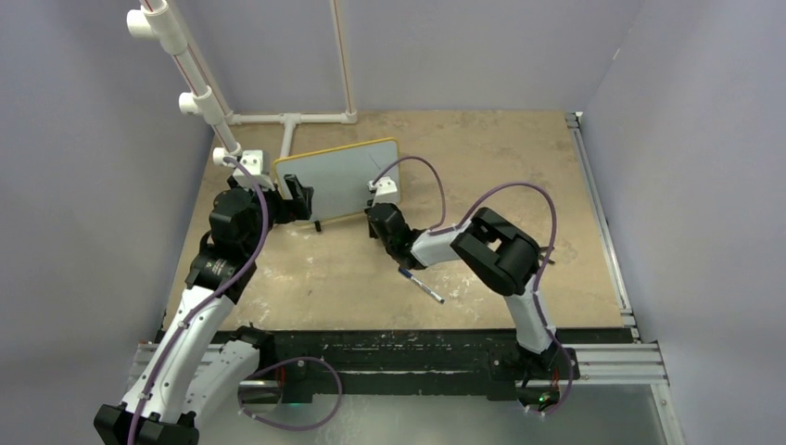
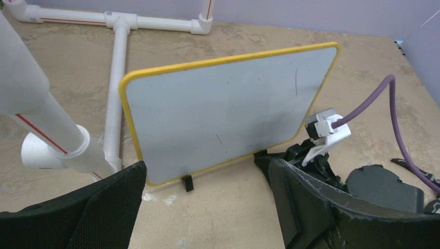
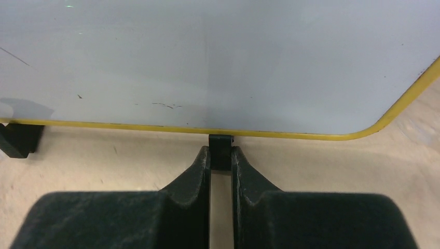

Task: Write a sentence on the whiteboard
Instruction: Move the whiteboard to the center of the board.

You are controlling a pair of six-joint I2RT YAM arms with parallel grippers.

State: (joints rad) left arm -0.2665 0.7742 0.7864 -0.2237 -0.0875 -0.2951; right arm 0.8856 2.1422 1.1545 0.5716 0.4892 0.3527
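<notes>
While the whiteboard point(image 1: 343, 176) stands upright at the far middle of the table point(image 1: 324, 269), blank but for faint stray marks, we have our right gripper point(image 3: 220, 153) pinched tight on one foot point(image 3: 220, 141). Our left gripper point(image 2: 207, 171) gapes wide near the board's left edge, holding nothing. What looks like a marker point(image 1: 422, 285) lies near the right arm. We judge we are only shifting the board, with no writing yet; next, a gripper must fetch the marker.

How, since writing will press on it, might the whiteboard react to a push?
Probably tippy: the whiteboard stands on edge on two small feet. Likely stiff and light, being a thin framed panel. The right gripper pinching one should steady it.
</notes>
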